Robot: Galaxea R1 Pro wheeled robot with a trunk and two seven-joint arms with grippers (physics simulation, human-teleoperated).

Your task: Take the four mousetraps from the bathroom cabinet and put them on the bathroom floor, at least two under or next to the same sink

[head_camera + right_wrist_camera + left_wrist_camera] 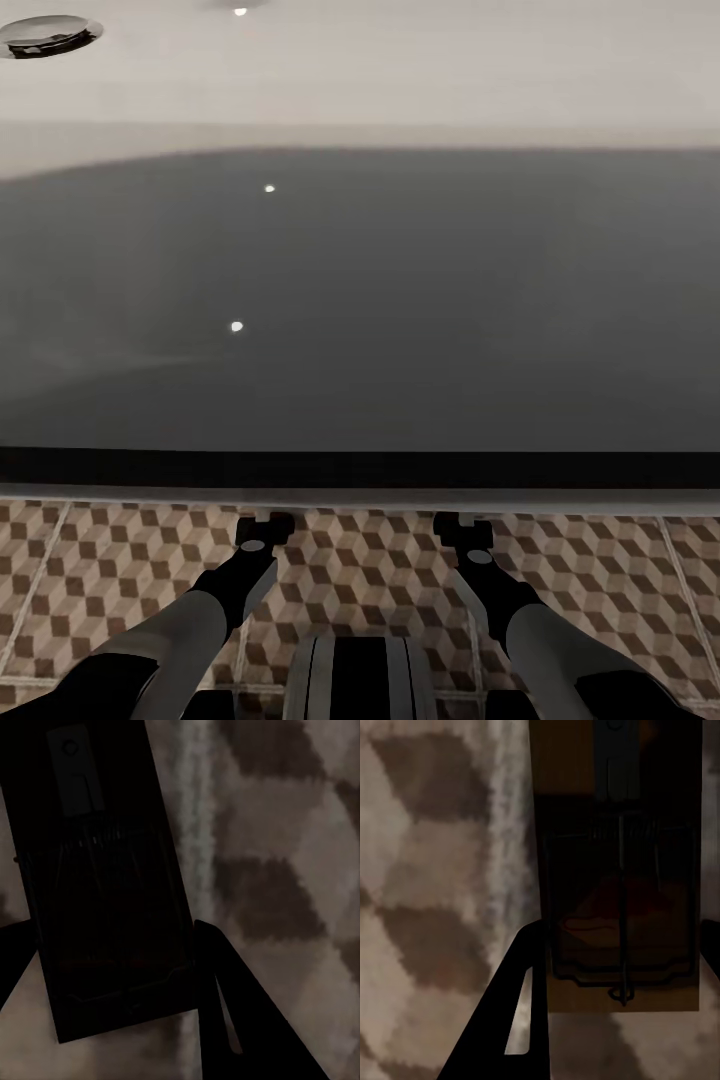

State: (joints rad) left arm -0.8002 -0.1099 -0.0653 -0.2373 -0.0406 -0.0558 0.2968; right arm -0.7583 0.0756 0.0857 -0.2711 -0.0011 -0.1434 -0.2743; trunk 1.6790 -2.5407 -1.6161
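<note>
In the head view, both arms reach forward and down from the bottom corners, side by side over the cube-patterned bathroom floor [100, 580]. The left end effector [264, 527] and the right end effector [456, 527] both end right at the lower edge of the wide white sink [360, 80], whose shaded front fills the middle of the frame (a chrome drain sits in the upper left corner). Their fingertips are tucked against that edge, so their spread cannot be read here.

In the left wrist view, a mousetrap [619, 892] stands lengthwise in the right half of the frame, its wire and red mark visible; one dark finger [506, 1020] lies against its lower left edge, so the end effector seems closed on the board.

In the right wrist view, a second mousetrap [105, 885], very dark, slants through the left half, with a finger [240, 1020] at its lower right edge and another dark finger at its left, clamping it over the floor tiles [285, 832].
</note>
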